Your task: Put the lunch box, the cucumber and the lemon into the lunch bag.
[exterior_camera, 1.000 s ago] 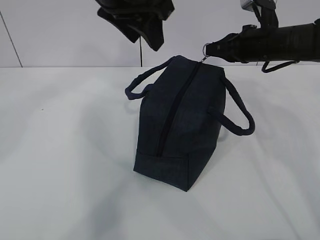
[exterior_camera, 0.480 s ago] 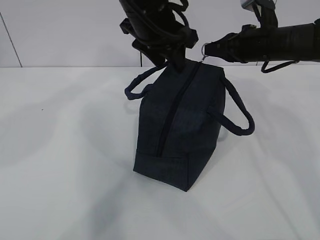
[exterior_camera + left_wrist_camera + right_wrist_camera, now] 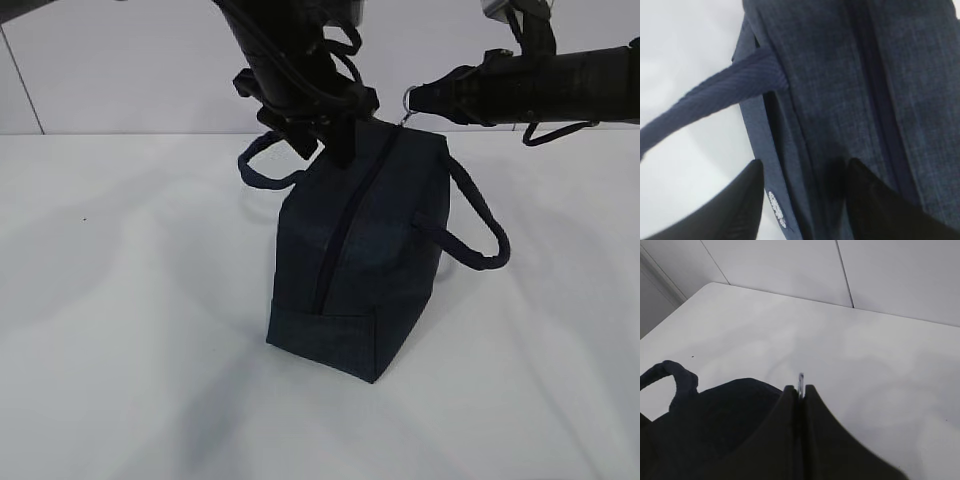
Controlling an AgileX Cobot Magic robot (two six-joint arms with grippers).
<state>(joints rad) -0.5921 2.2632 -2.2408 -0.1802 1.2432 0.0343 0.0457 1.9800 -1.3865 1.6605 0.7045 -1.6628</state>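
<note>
A boxy dark navy fabric lunch bag (image 3: 365,250) sits on a plain white table (image 3: 120,330), near its middle, with one short end facing the exterior camera. A dark closed zipper line (image 3: 345,225) runs along the top of the bag from the near end up to the far end. Two thick navy loop handles hang out to either side: the left handle (image 3: 262,170) curves off the far left edge, and the right handle (image 3: 480,225) droops down beside the right wall.

The black left gripper (image 3: 325,145) comes down from above at the bag's far left top corner. In the left wrist view its two dark fingers (image 3: 740,205) stand partly apart, straddling a fold of the navy fabric beside the left handle's root; whether they actually pinch the cloth cannot be told.

The black right gripper (image 3: 418,100) reaches in horizontally from the right at the far end of the bag. Its jaws are pressed together on the small metal ring pull (image 3: 411,99) of the zipper, whose thin edge shows between the tips in the right wrist view (image 3: 800,382).
</note>
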